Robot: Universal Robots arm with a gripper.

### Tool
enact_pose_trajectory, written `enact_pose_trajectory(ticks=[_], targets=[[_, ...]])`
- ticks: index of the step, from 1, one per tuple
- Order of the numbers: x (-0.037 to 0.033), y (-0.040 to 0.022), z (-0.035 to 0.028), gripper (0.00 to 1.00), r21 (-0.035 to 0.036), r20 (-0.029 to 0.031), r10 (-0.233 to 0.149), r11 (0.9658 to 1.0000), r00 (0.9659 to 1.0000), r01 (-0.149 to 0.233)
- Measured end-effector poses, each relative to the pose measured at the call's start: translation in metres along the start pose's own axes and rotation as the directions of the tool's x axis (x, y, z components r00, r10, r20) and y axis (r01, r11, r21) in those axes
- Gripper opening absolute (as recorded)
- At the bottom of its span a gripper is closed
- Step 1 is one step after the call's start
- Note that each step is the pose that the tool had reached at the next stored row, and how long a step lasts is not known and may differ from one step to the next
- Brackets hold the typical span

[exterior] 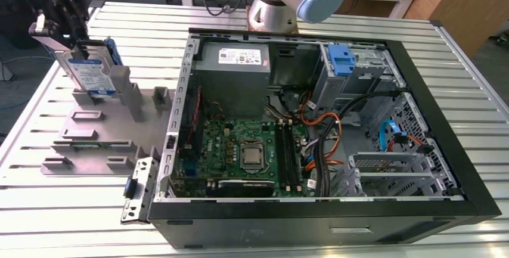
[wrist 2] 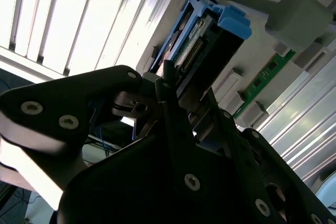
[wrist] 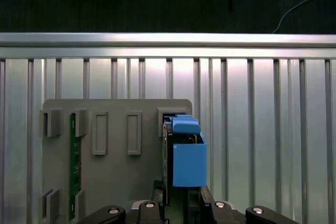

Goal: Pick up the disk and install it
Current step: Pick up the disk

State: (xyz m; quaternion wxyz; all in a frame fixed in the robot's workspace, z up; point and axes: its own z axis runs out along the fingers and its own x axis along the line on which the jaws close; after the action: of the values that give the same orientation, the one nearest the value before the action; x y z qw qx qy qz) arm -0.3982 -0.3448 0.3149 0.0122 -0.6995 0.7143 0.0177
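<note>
Firmly in the closed hand, upright silver disk (blue-framed, white-and-blue labelled)

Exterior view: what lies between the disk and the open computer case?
In the exterior view, two upright posts of the grey holder below the disk stand there. Nothing else lies before the computer case.

Exterior view: the open computer case lies on the slatted table. The fixture block sits at the case's 9 o'clock; the disk stands on edge at the block's 12 o'clock end. Inside the case, the power supply lies at 12 o'clock of the motherboard, the drive cage at its 2 o'clock.
</note>
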Motion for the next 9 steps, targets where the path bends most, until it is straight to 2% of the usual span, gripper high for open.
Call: enact_pose_trajectory(ticks=[9], targets=[[-0.001, 0.0002, -0.0236, 0.35, 0.0, 0.0, 0.0, 1.0, 1.0, 0.0]])
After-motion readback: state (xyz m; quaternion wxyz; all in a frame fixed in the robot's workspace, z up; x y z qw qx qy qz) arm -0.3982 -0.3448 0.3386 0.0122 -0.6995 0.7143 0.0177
